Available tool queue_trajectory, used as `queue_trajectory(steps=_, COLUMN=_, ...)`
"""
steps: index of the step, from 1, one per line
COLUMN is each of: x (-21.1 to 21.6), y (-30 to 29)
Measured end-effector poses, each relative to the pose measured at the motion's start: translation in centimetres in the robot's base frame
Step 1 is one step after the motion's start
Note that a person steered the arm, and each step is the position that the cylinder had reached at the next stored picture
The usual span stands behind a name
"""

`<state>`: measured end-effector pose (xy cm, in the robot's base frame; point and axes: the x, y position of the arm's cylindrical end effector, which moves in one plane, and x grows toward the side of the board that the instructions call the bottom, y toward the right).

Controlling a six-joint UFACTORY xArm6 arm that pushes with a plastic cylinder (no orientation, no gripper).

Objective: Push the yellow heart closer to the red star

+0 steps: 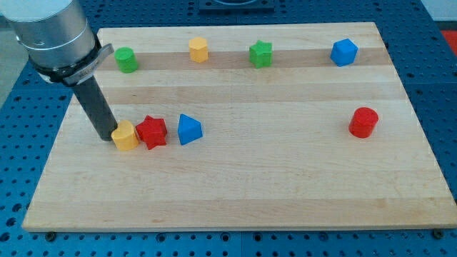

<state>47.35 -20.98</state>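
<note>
1. Claw is the wrong word for what I carry — my arm ends in a plain dark rod, so nothing opens, narrows or holds; it only pushes. My tip [104, 135] rests on the worktop [285, 185] at the view's left, pressed against the left side of the yellow heart [126, 135].

2. That yellow heart sits just to the right of my tip, and its right side appears to touch the red star [151, 132]. A blue block [189, 129], wedge-like in shape, lies just beyond the star on the right, with a thin gap between them as far as I can tell.

3. I judge the task all but done — the heart and star are as near as they can get.

4. To finish well, any further push should be tiny and straight toward the view's right, through the heart's middle, so it does not twist off the star.

5. Pushing harder would likely shove the star into the blue block and move the whole row, gaining nothing.

6. Other blocks stand well clear: a green cylinder [126, 60], a yellow block [198, 50], a green star [260, 54] and a blue block [343, 52] along the view's top, plus a red cylinder [363, 122] far at the right.

7. Best next move, in my judgement, is to ease off to the left without dragging the heart back.
</note>
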Motion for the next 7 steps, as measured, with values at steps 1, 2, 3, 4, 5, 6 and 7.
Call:
queue_trajectory(steps=1, x=0.0, y=0.0)
queue_trajectory(steps=2, x=0.1, y=0.0)
queue_trajectory(steps=3, x=-0.5, y=0.0)
queue_trajectory(steps=4, x=-4.5, y=-1.1)
queue_trajectory(steps=5, x=-10.1, y=-2.7)
queue_trajectory(steps=6, x=-15.4, y=-4.7)
queue_trajectory(steps=7, x=-20.1, y=-5.7)
